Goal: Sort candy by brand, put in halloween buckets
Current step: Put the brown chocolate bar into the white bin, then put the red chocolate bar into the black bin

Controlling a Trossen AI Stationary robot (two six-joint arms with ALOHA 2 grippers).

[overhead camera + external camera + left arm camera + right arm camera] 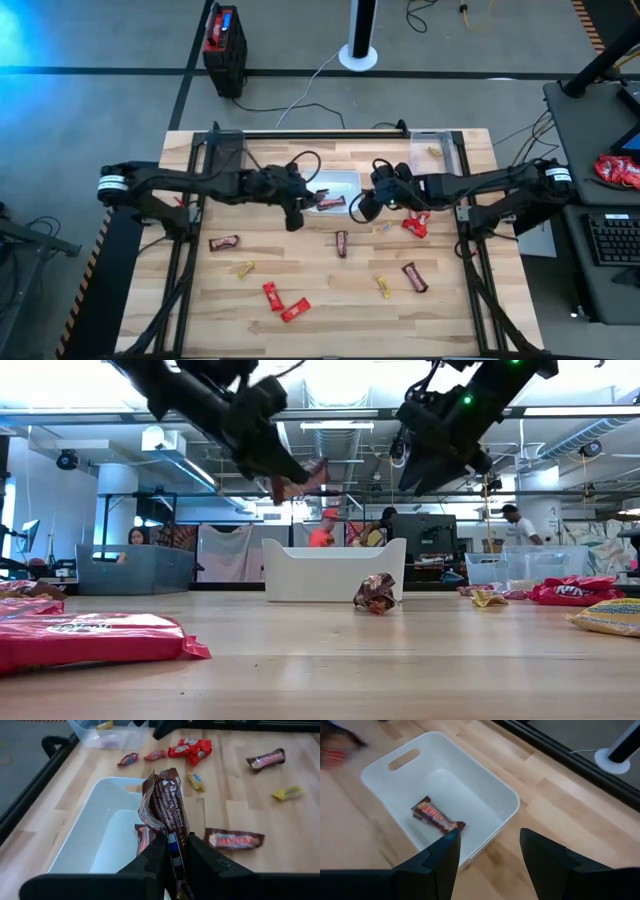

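Gripping brown bar (167,805), left end effector (175,851), tray (485,785) bar visible

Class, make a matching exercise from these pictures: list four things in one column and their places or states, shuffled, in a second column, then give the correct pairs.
Things:
1. left hand
2. right hand
3. white tray
4. clear tub

Places or states:
A. holds one brown bar lying inside
B. at the table's far right corner
C. open, above the tray's edge
D. shut on a brown bar

Pairs: 1-D, 2-C, 3-A, 4-B
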